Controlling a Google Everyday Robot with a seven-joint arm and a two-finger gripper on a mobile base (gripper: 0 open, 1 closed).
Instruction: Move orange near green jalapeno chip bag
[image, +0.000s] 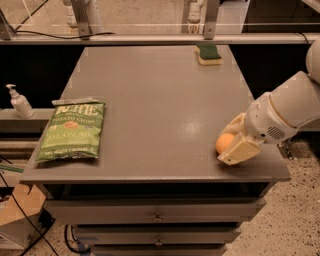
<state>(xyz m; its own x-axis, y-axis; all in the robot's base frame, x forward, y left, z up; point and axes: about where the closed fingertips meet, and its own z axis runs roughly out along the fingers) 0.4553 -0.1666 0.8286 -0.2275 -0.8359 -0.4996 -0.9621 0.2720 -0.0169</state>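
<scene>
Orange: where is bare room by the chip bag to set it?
Table is bare from the bag across to the claw at the orange, front right; also behind the bag. Crowded only at the claw and the far sponge.
</scene>
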